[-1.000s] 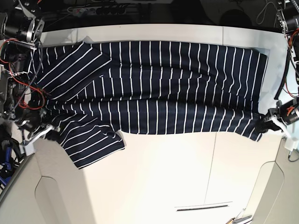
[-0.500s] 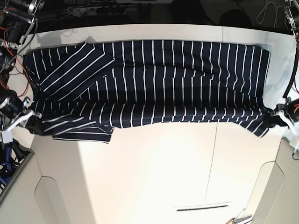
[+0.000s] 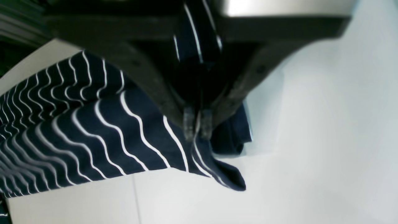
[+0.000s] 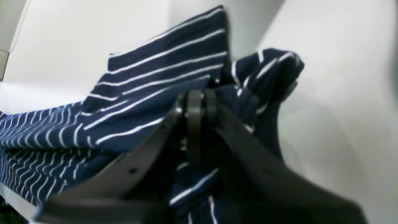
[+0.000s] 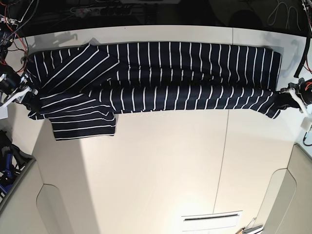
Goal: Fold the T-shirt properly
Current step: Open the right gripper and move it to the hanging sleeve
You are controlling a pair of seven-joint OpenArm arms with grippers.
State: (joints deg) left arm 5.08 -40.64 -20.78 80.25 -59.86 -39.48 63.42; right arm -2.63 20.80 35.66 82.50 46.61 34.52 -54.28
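Each end effector (image 5: 287,92) (image 5: 27,93) clamped on T-shirt (image 5: 161,78) — long axis left-to-right.

The T-shirt (image 5: 161,78) spans the far strip of the white table (image 5: 161,165) almost from side to side, with one sleeve (image 5: 83,126) jutting nearward at the left. Nearer than that, the tabletop is bare and wide across. The right gripper (image 5: 24,92) blocks the table's left edge, the left gripper (image 5: 287,95) the right edge. Cables (image 5: 97,9) crowd the far side behind the table.
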